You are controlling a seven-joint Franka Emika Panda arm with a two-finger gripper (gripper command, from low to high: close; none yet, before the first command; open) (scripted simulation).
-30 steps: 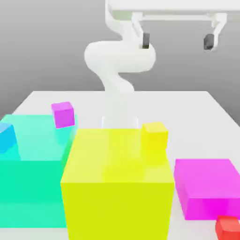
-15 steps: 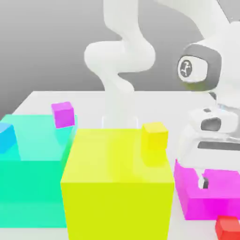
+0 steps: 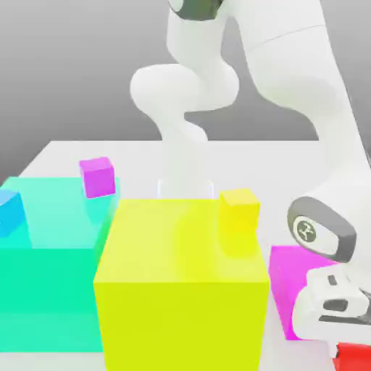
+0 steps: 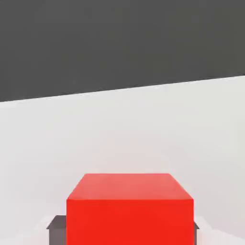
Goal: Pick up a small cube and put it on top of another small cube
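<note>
White Panda arm bent down over the near corner of the white counter (image 3: 290, 156) at the exterior view's right, its wrist and hand lowered directly above the small red cube (image 3: 356, 356), whose top corner shows just beneath the white hand body. The claw's (image 3: 346, 346) fingers are mostly hidden in the exterior view, with one fingertip showing below the hand at the red cube's left side; whether they are open or closed cannot be told. In the hand view, the red cube (image 4: 130, 210) sits close under the camera, resting on the pale counter (image 4: 119, 134), with a dark grey strip visible at its base on each side; no contact between claw and cube can be confirmed. Immediately behind the hand, on the side away from the exterior camera, lies the flat magenta block (image 3: 290, 279), partly covered by the wrist. Farther from the claw, toward the exterior view's left, stands the large yellow block (image 3: 177, 290), with a small yellow cube (image 3: 239, 210) near its far right corner. Beyond that, well apart from the claw, stands the large teal block (image 3: 47, 268); a small magenta cube (image 3: 97, 176) appears at its far edge and a small blue cube (image 3: 10, 211) at its left edge. The arm's base column (image 3: 185, 170) rises behind the yellow block.
</note>
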